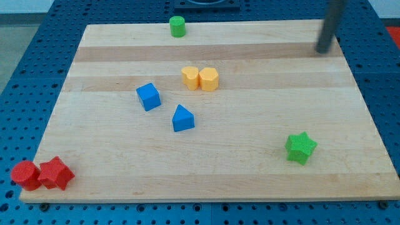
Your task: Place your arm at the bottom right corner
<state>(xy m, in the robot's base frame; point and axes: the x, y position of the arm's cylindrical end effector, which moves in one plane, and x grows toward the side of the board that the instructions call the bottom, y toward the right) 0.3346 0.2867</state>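
My tip [324,51] is at the board's top right corner, blurred, at the end of the dark rod coming down from the view's top. It touches no block. The nearest block is the green star [301,147], well below it near the view's bottom right. Two yellow blocks [200,79] sit side by side in the upper middle. A blue cube [149,97] and a blue triangular block [182,119] lie left of centre. A green cylinder [178,27] stands at the top edge. A red cylinder [25,175] and a red star [55,174] sit at the bottom left corner.
The blocks lie on a pale wooden board [250,181] set on a blue perforated table [19,75]. The board's edges show on all sides.
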